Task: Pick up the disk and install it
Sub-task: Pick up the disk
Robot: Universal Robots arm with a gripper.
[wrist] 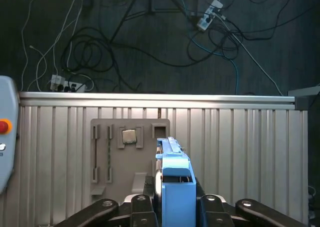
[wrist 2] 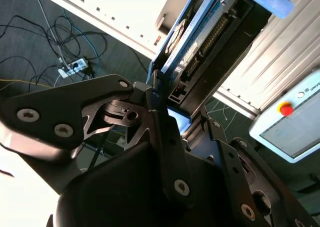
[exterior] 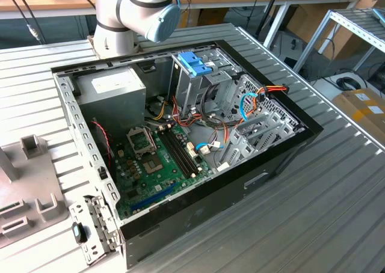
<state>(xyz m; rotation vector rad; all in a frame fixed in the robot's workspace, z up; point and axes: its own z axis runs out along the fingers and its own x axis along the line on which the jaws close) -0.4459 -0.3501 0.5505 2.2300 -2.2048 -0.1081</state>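
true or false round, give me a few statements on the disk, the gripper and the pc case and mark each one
1. The gripper is shut on the disk. True.
2. The computer case is closed. False: it lies open, with the green motherboard showing.
3. A blue clip tops the drive cage. True.
4. The disk sits in the drive cage. False: it is in the gripper, with the grey fixture plate beyond it in the first wrist view.
5. A square chip sits in the grey fixture plate. True.
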